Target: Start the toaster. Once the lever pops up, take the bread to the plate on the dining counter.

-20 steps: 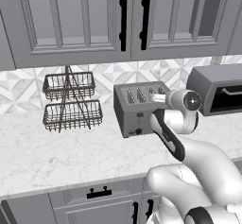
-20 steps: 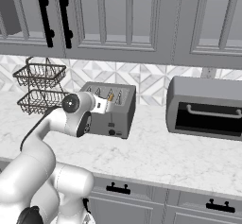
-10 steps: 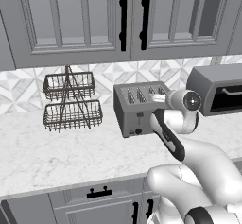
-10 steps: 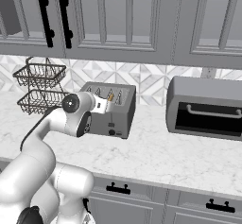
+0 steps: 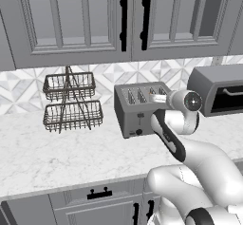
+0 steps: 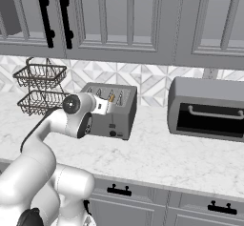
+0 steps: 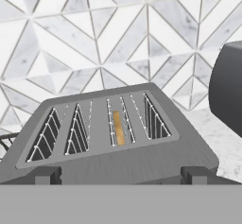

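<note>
Toaster [image 7: 118, 142] left of the toaster oven [image 6: 208, 108], knobs facing the room. Bread [image 7: 118, 128] upright in third slot — probably edge-on, long axis front-to-back. Gripper [image 7: 120, 175] released, above toaster front.

The arm [image 5: 199, 162] is built of glossy white rounded shells with dark grey bands at its joints. A long black strip runs along 1 forearm link, and a round grey cap with a dark centre closes the wrist joint [image 6: 72, 105].
</note>
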